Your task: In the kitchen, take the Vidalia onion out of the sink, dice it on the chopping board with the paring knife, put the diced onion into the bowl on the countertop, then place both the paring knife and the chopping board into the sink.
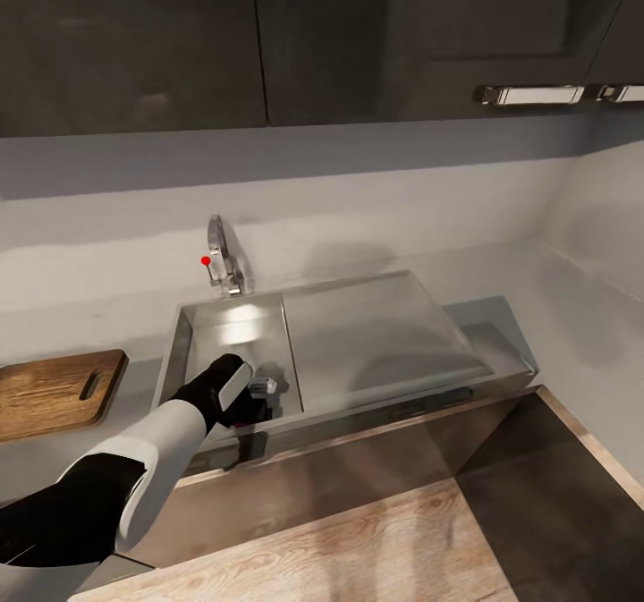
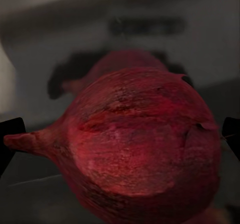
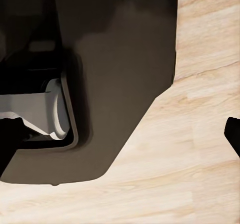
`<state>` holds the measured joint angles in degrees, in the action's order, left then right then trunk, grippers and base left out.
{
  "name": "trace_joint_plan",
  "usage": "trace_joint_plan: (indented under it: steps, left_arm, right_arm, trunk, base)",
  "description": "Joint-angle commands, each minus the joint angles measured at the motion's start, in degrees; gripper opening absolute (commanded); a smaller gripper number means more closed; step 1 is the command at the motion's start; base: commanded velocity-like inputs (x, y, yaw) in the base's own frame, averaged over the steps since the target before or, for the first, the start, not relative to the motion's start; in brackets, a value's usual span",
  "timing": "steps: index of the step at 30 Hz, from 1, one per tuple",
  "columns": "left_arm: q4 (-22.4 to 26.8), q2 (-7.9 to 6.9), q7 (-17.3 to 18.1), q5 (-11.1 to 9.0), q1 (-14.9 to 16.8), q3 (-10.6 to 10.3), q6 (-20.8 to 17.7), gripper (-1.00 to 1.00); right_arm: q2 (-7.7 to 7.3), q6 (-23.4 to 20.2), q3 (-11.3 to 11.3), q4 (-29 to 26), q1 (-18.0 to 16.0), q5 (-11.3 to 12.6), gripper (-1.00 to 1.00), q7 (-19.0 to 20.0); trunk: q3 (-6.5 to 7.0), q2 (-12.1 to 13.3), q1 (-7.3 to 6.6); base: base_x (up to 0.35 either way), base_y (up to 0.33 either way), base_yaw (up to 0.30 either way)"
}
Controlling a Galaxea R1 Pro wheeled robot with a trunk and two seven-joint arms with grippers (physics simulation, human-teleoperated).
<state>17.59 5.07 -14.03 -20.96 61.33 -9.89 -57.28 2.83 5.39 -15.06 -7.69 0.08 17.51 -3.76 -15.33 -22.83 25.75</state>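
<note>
Left wrist view has the onion (image 2: 140,144) close up, dark red and papery, sitting between the left gripper's (image 2: 120,134) two fingertips (image 2: 11,129), which stand wide apart at either side of it; whether the pads touch the skin yet I cannot tell, so I would not call it held. From the head view the left arm reaches down into the sink (image 1: 188,334), its gripper (image 1: 255,396) at the near end of the basin, and that is where the onion lies. I judge the onion firm and fairly light, round enough to roll and with a loose dry skin that may slip, so the fingers should close across its widest middle, clear of the tapering stem end. Apart from the onion, the basin looks bare, and the drainboard (image 1: 376,334) beside it carries nothing. The board (image 1: 54,392) lies on the counter (image 1: 134,298) left of the sink. Right wrist view looks down at wood floor (image 3: 200,134) and a dark base (image 3: 120,84), its gripper's (image 3: 120,134) tips wide apart with nothing between them
</note>
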Motion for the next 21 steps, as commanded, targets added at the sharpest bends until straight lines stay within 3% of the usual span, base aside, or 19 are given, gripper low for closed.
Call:
trace_joint_plan:
  steps: [1, 21]
  left_arm:
    - [-0.28, -0.05, -0.16, -0.02, 0.0, -0.65, -0.46, -1.0]
    - [1.64, -0.03, -0.21, -0.04, 0.0, -0.4, -0.52, -1.0]
  right_arm:
    - [-0.01, 0.2, -0.49, -0.07, 0.01, 0.53, 1.0, -0.33]
    - [0.04, 0.33, -0.49, -0.05, 0.01, 0.6, 1.0, -0.37]
  trunk:
    - [-0.11, -0.09, 0.03]
    - [-0.11, -0.09, 0.03]
  base:
    - [0.0, 0.0, 0.0]
    - [0.0, 0.0, 0.0]
